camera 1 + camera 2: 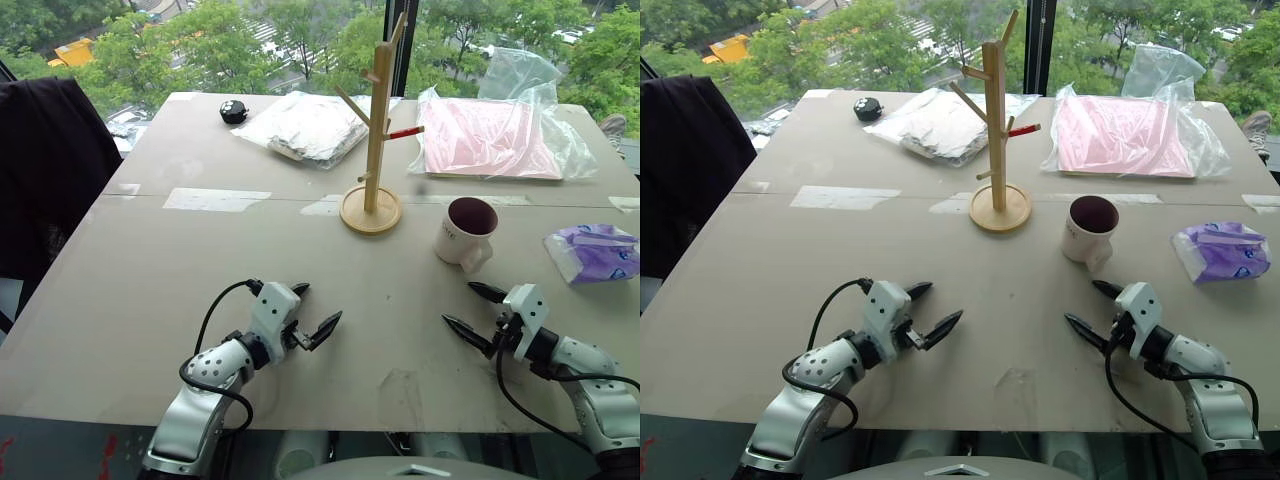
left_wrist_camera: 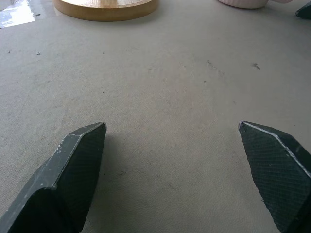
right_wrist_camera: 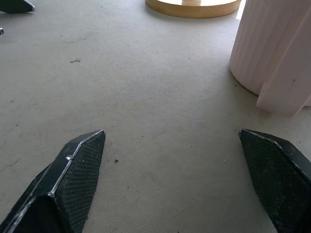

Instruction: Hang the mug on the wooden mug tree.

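Note:
The white mug [image 1: 466, 233] with a dark maroon inside stands upright on the table, its handle turned toward me. To its left rises the wooden mug tree [image 1: 374, 135], a light pole on a round base with angled pegs, one tipped red. My right gripper [image 1: 478, 309] hovers open near the table's front edge, just short of the mug, nothing between its fingers. In the right wrist view the mug's ribbed wall [image 3: 272, 53] is close ahead. Open and empty too, my left gripper [image 1: 314, 313] sits at the front left, pointing toward the tree's base [image 2: 104, 7].
Behind the tree lie a clear bag with pale cloth [image 1: 305, 125], a small black object [image 1: 233, 111] and a pink item in plastic [image 1: 490, 135]. A purple packet [image 1: 598, 250] sits at the right edge. Taped seams cross the grey table [image 1: 180, 270]. A dark chair [image 1: 45, 170] stands left.

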Controlling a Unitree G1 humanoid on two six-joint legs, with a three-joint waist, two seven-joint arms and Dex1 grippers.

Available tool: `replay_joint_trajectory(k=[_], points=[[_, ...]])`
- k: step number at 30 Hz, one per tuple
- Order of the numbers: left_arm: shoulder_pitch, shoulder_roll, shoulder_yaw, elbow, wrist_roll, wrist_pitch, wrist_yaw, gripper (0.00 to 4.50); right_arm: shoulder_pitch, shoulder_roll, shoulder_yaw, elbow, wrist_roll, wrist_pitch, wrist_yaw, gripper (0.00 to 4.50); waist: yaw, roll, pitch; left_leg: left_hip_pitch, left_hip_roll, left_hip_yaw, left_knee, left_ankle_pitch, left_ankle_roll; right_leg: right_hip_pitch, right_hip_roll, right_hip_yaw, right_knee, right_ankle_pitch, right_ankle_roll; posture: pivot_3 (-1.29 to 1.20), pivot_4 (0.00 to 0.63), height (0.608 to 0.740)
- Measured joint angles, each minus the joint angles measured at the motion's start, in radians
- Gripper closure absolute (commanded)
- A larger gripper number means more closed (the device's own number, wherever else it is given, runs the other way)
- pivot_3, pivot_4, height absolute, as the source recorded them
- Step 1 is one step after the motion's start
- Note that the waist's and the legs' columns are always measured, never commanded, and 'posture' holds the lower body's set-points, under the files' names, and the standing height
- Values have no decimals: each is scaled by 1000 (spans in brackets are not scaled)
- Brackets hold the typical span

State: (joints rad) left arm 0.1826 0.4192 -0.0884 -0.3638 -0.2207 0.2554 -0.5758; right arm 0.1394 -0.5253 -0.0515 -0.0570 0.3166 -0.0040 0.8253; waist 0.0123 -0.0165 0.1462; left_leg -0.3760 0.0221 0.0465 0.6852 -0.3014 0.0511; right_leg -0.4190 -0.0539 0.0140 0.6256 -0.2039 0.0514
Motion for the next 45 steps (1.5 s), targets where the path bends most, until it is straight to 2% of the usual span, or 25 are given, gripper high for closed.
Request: replay_joint_trajectory(k=[14, 22, 25, 29, 33, 36, 45], points=[[-14, 4, 1, -1, -18, 22, -20, 0, 29, 5, -3, -15, 4, -1, -25, 72, 1, 0, 0, 0, 0, 0, 0, 0, 0, 0, 0, 0, 0, 0, 0, 0, 150, 740], [-33, 8, 0, 15, -18, 22, -45, 0, 75, 64, -24, -85, 26, 61, -103, 72, 5, -1, 0, -1, 0, -1, 0, 0, 0, 0, -1, -1, 0, 0, 0, 0, 150, 740], [-47, 16, -2, 21, -18, 23, -60, 0, 92, 105, -36, -125, 36, 99, -167, 72, 5, 0, 0, -1, 0, -2, 0, 0, 0, 0, -1, -1, 0, 0, 0, 0, 150, 740], [-103, 28, -37, 21, -19, 42, -97, 0, 117, 214, -44, -210, 8, 154, -335, 72, 4, 0, 0, -4, 0, -2, 0, 0, 0, -3, -1, -1, 0, 0, 0, 0, 150, 740], [-149, 57, -52, 14, -21, 51, -141, 0, 135, 294, -44, -257, -10, 171, -444, 72, 1, 1, 1, -5, 0, -1, 0, 0, 0, -5, -1, -1, 0, 0, 0, 0, 150, 740], [-188, 80, -78, -32, -67, 88, -199, 0, 130, 353, -41, -269, -42, 170, -519, 72, 0, 1, 2, -6, 0, 0, -1, 0, 0, -5, -1, 0, 0, 0, 0, 0, 150, 740], [-282, 124, -79, -124, -167, 181, -272, 0, 63, 388, -36, -255, -99, 123, -581, 72, -2, 2, 3, -5, 0, 0, 0, 0, 0, -5, 1, 0, 0, 0, 0, 0, 150, 740]])
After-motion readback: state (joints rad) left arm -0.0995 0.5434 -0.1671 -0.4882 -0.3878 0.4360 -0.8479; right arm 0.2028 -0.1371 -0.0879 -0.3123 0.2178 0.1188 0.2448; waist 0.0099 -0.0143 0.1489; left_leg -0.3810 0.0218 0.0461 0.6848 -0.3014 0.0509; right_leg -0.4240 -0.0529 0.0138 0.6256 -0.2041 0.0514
